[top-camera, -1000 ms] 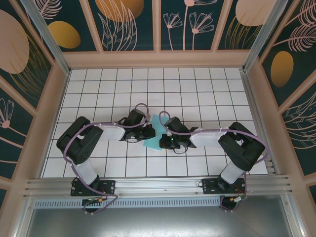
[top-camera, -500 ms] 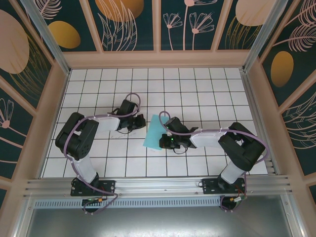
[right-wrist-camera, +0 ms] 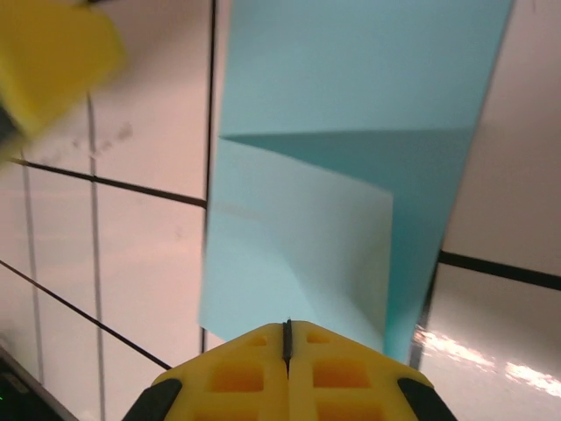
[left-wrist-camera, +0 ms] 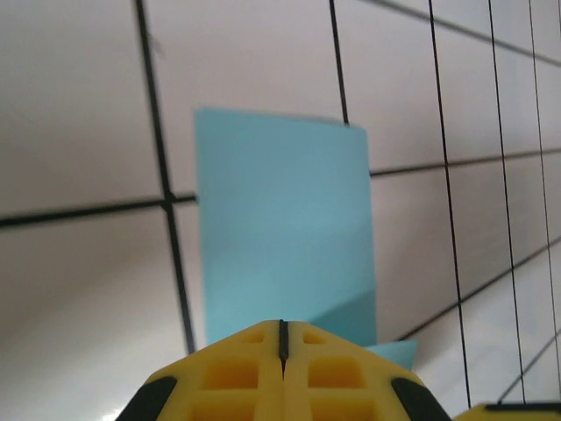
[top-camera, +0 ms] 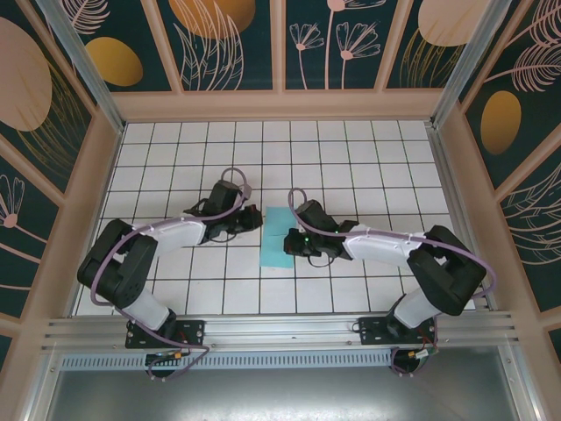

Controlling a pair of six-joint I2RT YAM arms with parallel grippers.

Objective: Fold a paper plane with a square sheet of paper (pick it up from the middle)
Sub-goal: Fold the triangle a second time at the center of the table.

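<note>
The light-blue sheet of paper (top-camera: pixel 279 239) lies folded into a narrow rectangle on the white grid table, between both arms. My left gripper (top-camera: pixel 256 219) is shut, with its tip at the sheet's left edge; in the left wrist view its yellow fingers (left-wrist-camera: pixel 254 368) are pressed together and the paper (left-wrist-camera: pixel 280 237) runs down to their tips. My right gripper (top-camera: pixel 294 240) is shut at the paper's right edge. In the right wrist view the upper layer of the paper (right-wrist-camera: pixel 298 237) lifts off the lower layer and runs in under the closed fingertips (right-wrist-camera: pixel 254 368).
The tiled table (top-camera: pixel 368 167) is walled by a wooden frame (top-camera: pixel 280 105) on three sides, with a metal rail (top-camera: pixel 280 329) at the near edge. The left gripper's yellow finger (right-wrist-camera: pixel 48 61) shows blurred in the top left of the right wrist view.
The left gripper drew back left off the paper to its left edge. The paper turned from tilted to square with the grid. The right gripper shifted slightly up.
</note>
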